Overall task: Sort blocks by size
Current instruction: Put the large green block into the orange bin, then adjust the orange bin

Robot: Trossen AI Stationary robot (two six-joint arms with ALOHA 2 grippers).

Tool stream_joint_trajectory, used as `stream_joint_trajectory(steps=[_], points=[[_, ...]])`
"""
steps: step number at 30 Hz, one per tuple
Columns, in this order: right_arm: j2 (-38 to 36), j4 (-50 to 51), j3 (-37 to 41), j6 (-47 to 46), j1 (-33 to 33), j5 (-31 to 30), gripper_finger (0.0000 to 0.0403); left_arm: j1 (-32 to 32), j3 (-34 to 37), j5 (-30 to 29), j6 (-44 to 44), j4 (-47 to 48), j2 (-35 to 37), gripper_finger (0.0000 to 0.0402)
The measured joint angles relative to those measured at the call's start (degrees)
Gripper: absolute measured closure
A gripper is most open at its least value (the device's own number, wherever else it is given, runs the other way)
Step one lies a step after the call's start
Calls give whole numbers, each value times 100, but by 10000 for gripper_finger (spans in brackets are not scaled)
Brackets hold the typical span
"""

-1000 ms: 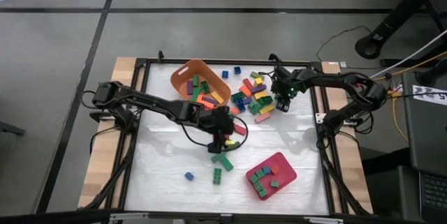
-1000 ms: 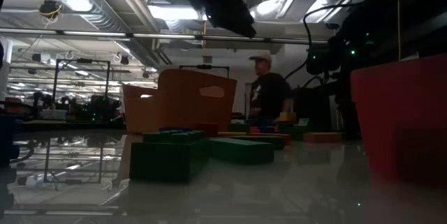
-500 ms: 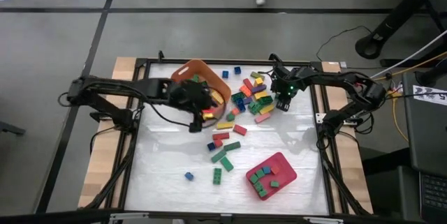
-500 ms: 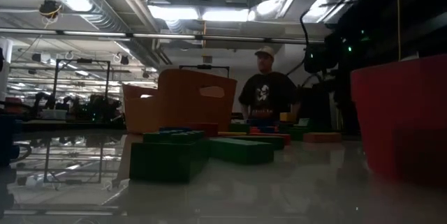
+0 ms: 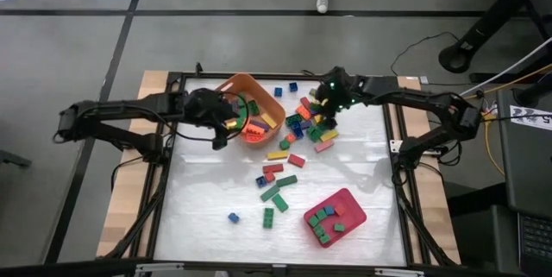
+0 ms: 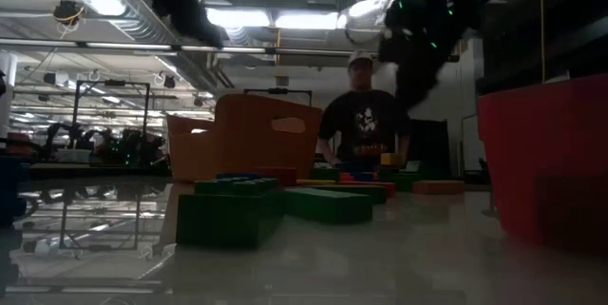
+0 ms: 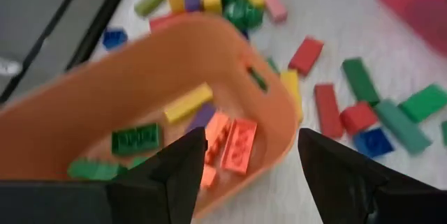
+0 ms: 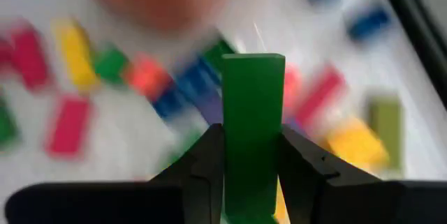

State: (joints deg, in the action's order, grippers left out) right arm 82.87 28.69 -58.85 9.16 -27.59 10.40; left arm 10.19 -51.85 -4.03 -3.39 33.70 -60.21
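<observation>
Several coloured bricks lie in a pile (image 5: 309, 115) at the far middle of the table, and more lie loose near the middle (image 5: 276, 178). The orange tub (image 5: 259, 87) stands at the far left with bricks in it (image 7: 237, 144). My left gripper (image 5: 226, 123) hangs open and empty above the tub's inside, as the left wrist view (image 7: 251, 175) shows. My right gripper (image 5: 326, 109) is above the pile, shut on a long green brick (image 8: 253, 105). My right gripper pinches the green brick's two long sides (image 8: 253, 172) between its two fingers (image 8: 209, 165), near one end. The fingers lie along the brick, and its free end (image 8: 253, 63) sticks out past the fingertips. The brick is lifted clear above the pile.
A pink-red tray (image 5: 338, 217) with small green bricks stands at the near right; it fills the right of the low view (image 6: 541, 162). A small blue brick (image 5: 233, 217) lies near the front. A person (image 6: 366, 120) stands beyond the table's far edge.
My left gripper has gone from the loose bricks at the table's middle toward the far left, to above the orange tub. My right gripper has gone toward the table's left, from the pile's right side to above the pile.
</observation>
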Motion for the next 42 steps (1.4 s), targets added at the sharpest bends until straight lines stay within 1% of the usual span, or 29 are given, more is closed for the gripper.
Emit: stream_joint_trajectory(steps=[5, 8, 12, 15, 21, 25, 29, 33, 37, 42], points=[[0, -1719, -4, -150, 552, 76, 297, 40, 426, 4, 198, -22, -50, 185], [55, -2714, -12, -150, 774, 74, 297, 40, 643, 2, 199, -111, -56, 185], [266, -3759, -20, -147, 877, 49, 296, 32, 850, 3, 351, -529, -61, 185], [495, -4225, -15, -144, 884, 12, 294, 32, 926, 4, 514, -808, -72, 185], [895, -4736, -11, -141, 884, 13, 269, 6, 926, 4, 1021, -950, -76, 185], [1087, -4922, -13, -141, 884, 13, 255, -117, 926, 4, 1050, -948, -76, 185], [1223, -4958, -11, -139, 884, 13, 253, -380, 927, 5, 1051, -1213, -76, 185], [1239, -4957, -11, -138, 884, -116, 253, -782, 928, 7, 1049, -1785, -165, 185], [1181, -4958, -11, -139, 884, -125, 253, -1232, 927, 7, 1036, -2542, -533, 185], [1050, -4909, -11, -137, 882, -136, 253, -1640, 928, 16, 618, -3522, -1380, 185]])
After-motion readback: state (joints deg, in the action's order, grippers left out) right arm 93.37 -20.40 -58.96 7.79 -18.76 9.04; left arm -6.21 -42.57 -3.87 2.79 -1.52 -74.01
